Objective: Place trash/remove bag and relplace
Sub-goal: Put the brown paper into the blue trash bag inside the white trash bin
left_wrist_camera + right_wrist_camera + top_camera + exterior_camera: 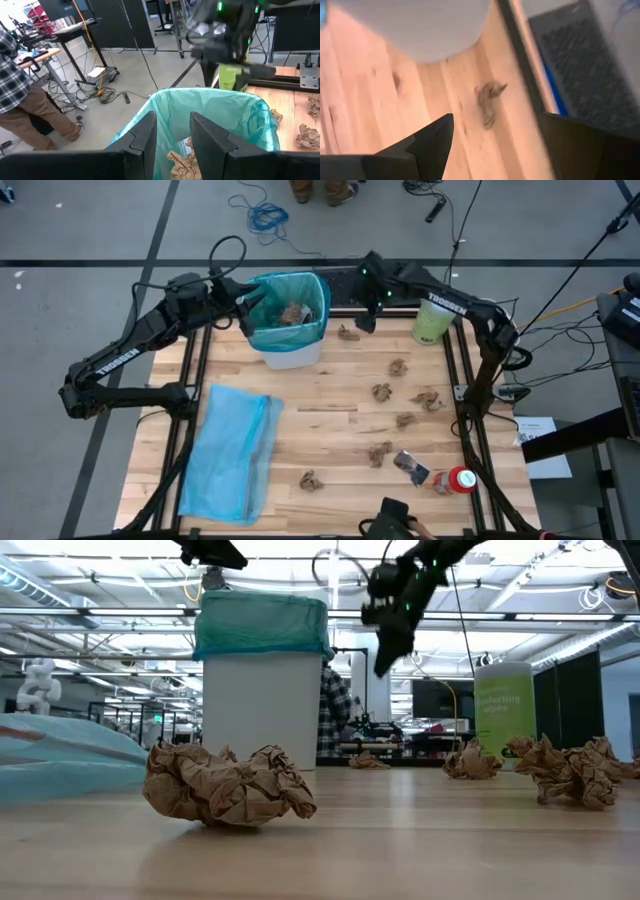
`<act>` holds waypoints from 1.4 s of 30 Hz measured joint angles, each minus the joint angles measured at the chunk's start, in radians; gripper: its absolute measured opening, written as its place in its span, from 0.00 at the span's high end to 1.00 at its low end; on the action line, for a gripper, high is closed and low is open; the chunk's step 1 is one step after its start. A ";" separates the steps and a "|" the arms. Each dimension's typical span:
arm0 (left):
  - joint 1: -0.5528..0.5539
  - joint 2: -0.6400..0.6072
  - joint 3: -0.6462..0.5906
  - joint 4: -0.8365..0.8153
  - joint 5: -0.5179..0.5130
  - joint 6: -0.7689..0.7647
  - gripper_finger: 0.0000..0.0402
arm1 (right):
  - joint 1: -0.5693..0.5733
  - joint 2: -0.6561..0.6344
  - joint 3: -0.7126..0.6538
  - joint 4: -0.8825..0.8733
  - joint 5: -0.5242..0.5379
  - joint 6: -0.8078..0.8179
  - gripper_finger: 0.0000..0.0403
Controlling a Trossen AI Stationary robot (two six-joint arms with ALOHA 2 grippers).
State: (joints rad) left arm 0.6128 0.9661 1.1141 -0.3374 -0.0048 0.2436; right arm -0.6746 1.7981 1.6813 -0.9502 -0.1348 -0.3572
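The small crumpled brown paper wads [381, 391] lie spread over the pale wooden worktop [330, 430], with a few already inside the thin teal-green plastic bin liner [290, 330] in the white bin [292, 358] at the far side. The wads look very light and soft, so they will squash a bit and can be pinched anywhere round the middle. The liner is thin, crinkly and slippery, and could tear, so I think the folded rim is the best place to hold it. The left pincer [170, 137] hangs over that rim with its fingers partly apart, holding nothing. The right pincer [495, 142] is spread wide and empty above one wad [489, 102] beside the bin. A pale sky-blue plastic bag [228, 452] lies flat on the worktop's left side.
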 joint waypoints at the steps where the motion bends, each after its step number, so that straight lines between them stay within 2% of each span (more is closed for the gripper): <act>1: 0.000 0.000 0.000 0.001 0.000 0.000 0.72 | 0.004 0.000 -0.038 0.030 0.000 -0.001 0.29; 10: 0.000 0.000 0.000 0.006 0.000 0.000 0.72 | 0.030 0.001 -0.342 0.426 0.002 0.003 0.29; 22: 0.000 0.000 0.000 -0.001 0.000 -0.001 0.72 | 0.023 0.000 -0.550 0.713 0.003 0.102 0.29; 27: 0.000 0.000 0.000 -0.006 0.000 -0.001 0.72 | 0.023 0.009 -0.588 0.780 0.003 0.157 0.30; 38: 0.000 0.000 -0.001 -0.015 0.000 -0.002 0.72 | 0.018 0.146 -0.587 0.874 0.013 0.247 0.49; 42: 0.000 0.000 0.000 -0.015 0.000 -0.003 0.72 | 0.014 0.158 -0.586 0.878 0.053 0.283 0.62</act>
State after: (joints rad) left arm 0.6131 0.9661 1.1136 -0.3523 -0.0047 0.2409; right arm -0.6609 1.9560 1.0950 -0.0727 -0.0816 -0.0743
